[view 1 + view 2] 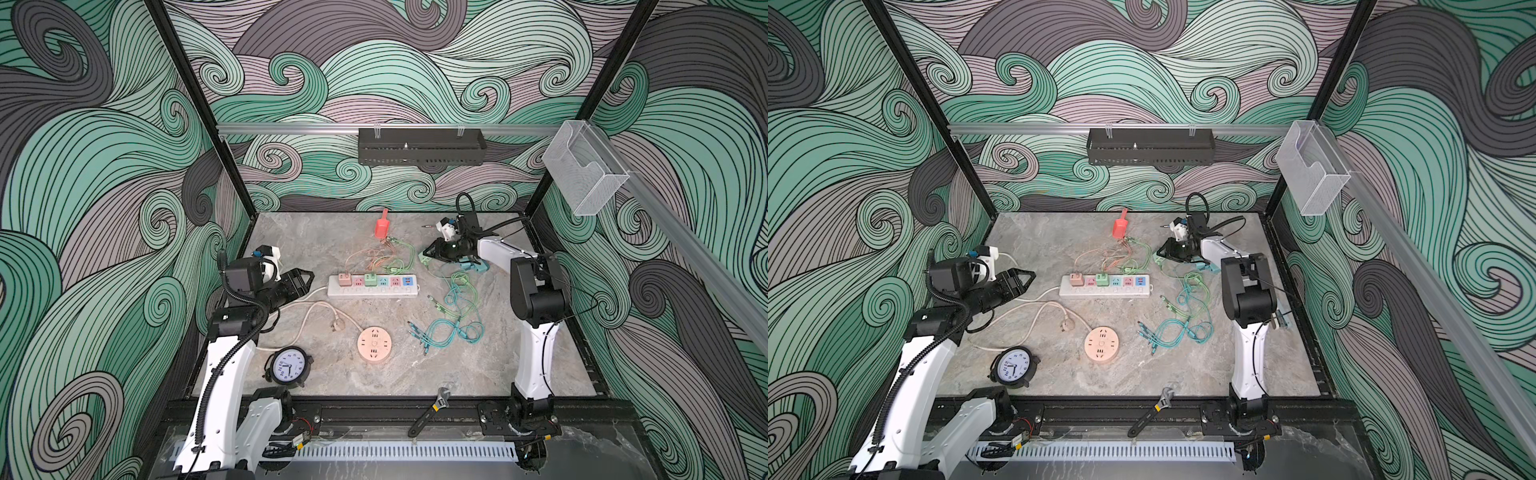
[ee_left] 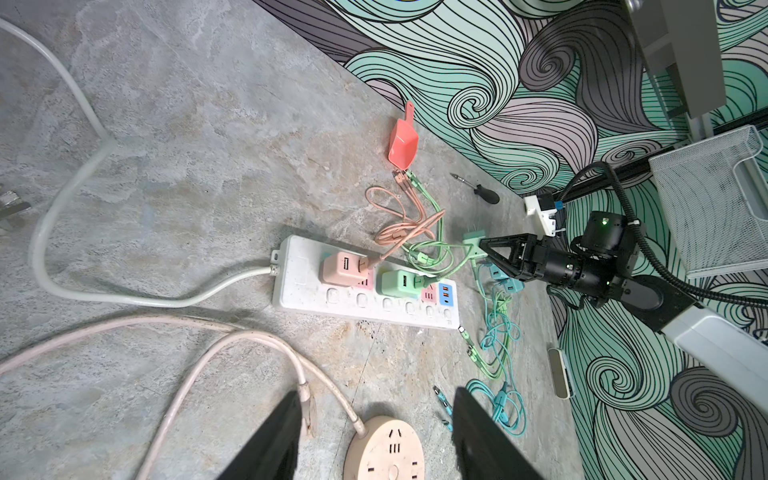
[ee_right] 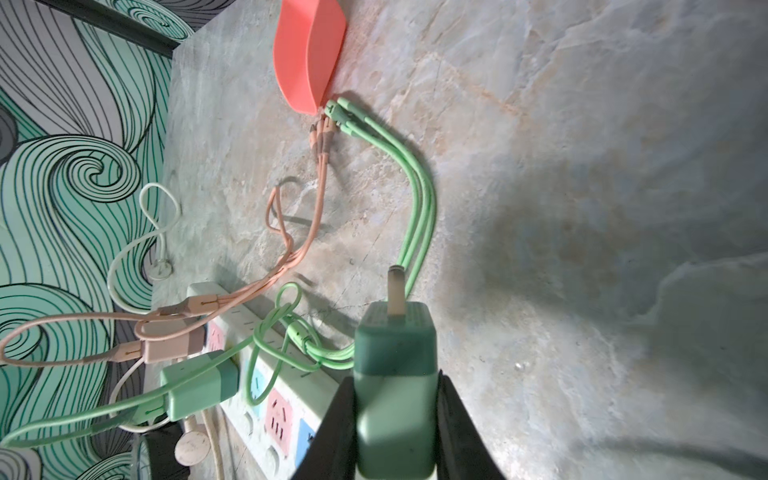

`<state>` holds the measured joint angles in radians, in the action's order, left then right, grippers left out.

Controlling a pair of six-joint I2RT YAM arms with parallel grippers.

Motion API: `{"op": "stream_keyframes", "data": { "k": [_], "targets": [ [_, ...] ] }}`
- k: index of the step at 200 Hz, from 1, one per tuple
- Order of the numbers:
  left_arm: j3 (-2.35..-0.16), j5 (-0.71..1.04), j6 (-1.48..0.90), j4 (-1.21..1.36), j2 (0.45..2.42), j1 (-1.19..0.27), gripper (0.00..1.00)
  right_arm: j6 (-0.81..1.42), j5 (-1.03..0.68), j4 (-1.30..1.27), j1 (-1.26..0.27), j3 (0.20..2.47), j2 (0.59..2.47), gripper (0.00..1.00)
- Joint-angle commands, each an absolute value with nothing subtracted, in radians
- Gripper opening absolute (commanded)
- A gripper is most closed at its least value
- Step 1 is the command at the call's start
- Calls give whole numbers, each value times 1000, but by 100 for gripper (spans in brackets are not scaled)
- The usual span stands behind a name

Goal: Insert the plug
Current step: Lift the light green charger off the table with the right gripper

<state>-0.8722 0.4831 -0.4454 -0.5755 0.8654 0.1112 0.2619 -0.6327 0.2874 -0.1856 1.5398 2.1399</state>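
My right gripper (image 3: 395, 379) is shut on a green plug (image 3: 395, 332), a square adapter whose metal prong points away from the jaws. In both top views that gripper (image 1: 428, 252) (image 1: 1160, 254) hovers beyond the right end of the white power strip (image 1: 372, 286) (image 1: 1104, 286), apart from it. A pink adapter (image 2: 345, 268) and a green adapter (image 2: 399, 282) sit in the strip's sockets, with cables trailing behind them. My left gripper (image 1: 309, 278) (image 2: 376, 399) stands open and empty to the left of the strip.
A round pink socket (image 1: 374, 345) and its cord lie in front of the strip, with a clock (image 1: 288, 367) at the front left. Teal and green cables (image 1: 453, 328) tangle on the right. A red scoop (image 1: 381, 226) lies at the back and a wrench (image 1: 430, 411) on the front rail.
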Motion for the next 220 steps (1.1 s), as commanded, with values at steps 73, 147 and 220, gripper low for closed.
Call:
{"op": "stream_keyframes", "data": {
  "k": [73, 147, 220],
  "targets": [
    [-875, 507, -430, -579, 840, 118, 61, 177, -660, 322, -182, 1523, 2177, 29],
    [-865, 525, -424, -561, 833, 118, 61, 135, -597, 412, -181, 1542, 2198, 34],
    [-857, 525, -427, -556, 837, 118, 62, 81, -505, 443, -183, 1534, 2127, 59]
  ]
}}
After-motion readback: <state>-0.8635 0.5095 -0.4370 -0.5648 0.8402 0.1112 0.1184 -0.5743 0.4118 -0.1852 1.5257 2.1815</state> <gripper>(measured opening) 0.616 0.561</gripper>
